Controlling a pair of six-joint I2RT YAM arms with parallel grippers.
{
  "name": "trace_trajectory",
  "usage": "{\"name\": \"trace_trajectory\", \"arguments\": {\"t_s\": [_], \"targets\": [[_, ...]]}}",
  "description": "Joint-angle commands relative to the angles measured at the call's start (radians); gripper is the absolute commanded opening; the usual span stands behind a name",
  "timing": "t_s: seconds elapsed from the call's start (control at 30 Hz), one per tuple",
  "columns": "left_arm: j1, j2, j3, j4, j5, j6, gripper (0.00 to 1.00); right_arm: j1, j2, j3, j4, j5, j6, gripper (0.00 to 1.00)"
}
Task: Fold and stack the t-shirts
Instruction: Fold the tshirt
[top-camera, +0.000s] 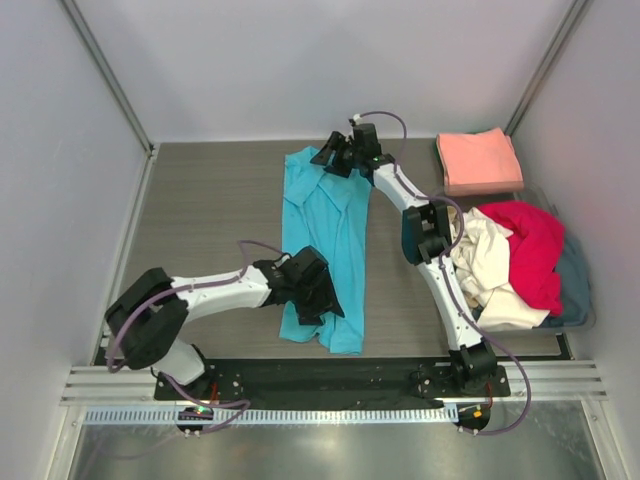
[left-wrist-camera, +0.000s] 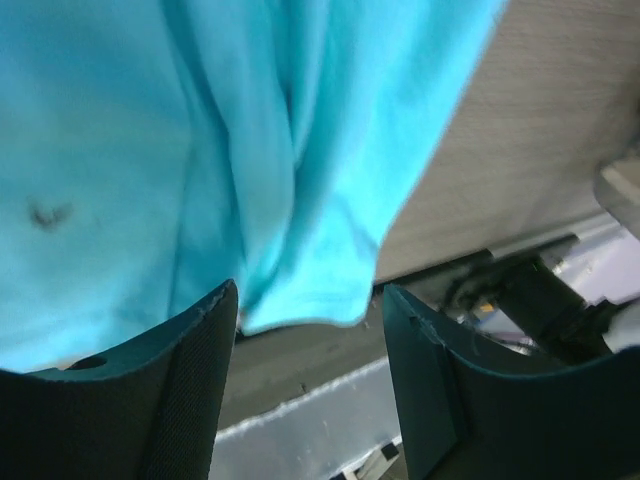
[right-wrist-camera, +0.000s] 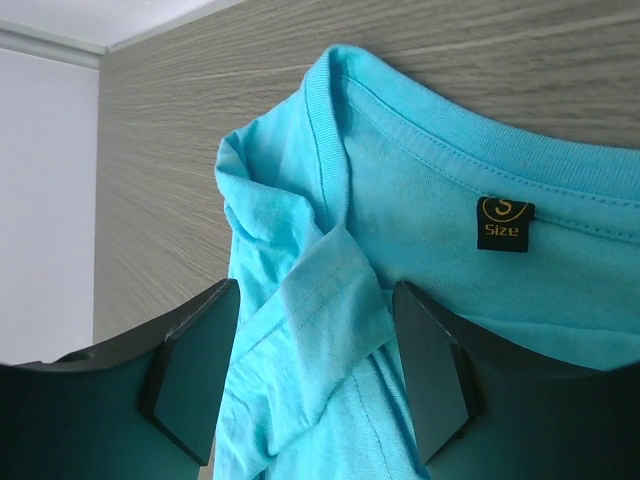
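Left fingers (left-wrist-camera: 190, 380) released, spread at the near hem of the turquoise t-shirt (top-camera: 335, 230), which lies lengthwise on the surface (top-camera: 200, 200). Red t-shirt (top-camera: 535, 245) and cream t-shirt (top-camera: 490, 265) heaped at right. Right fingers (right-wrist-camera: 190, 370) apart at the collar, sleeve fold between, probably not pinched. Folded salmon-pink t-shirt (top-camera: 478, 160) far right.

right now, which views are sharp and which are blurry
Right wrist: sharp, the size label on the turquoise shirt reads clearly; left wrist: soft, the shirt's hem smeared; top external: sharp, evenly lit, no harsh glare on the table.
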Motion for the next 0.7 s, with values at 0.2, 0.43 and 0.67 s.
{"name": "trace_trajectory", "arguments": {"t_s": [0.2,0.43,0.67], "targets": [[-0.171,-0.334,-0.021,-0.275,-0.310,-0.126,0.62,0.041,0.129,0.048,0.334,-0.219,0.024,0.73],[-0.178,-0.484,0.024,-0.528,-0.618,-0.051,0.67,0.045,-0.136,-0.068,0.356,-0.170,-0.131,0.87],[-0.178,-0.556,-0.082,-0.425,-0.661,-0.010,0.69,-0.017,-0.527,-0.282,0.235,-0.072,-0.193,1.00]]}}
